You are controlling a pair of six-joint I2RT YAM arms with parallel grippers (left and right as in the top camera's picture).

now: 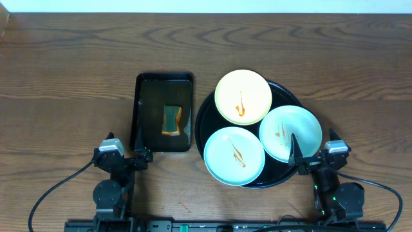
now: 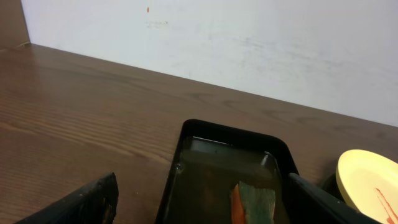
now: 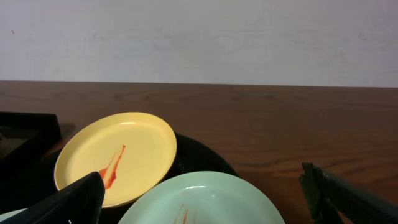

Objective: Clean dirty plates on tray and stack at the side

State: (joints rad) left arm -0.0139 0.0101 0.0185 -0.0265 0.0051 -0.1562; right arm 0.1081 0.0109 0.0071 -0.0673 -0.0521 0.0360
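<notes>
The round black tray carries three plates, each streaked with orange sauce. The pale yellow plate lies at the tray's far side. One mint-green plate sits at the right and another mint-green plate at the front. My right gripper stands open at the tray's near right edge, with one finger over the right mint plate's rim. Beside the small tray's near left corner, my left gripper is open and holds nothing.
A rectangular black tray holding water stands left of the round tray. A green and orange sponge lies in it. Bare wooden table spreads to the far left, far right and back, ending at a white wall.
</notes>
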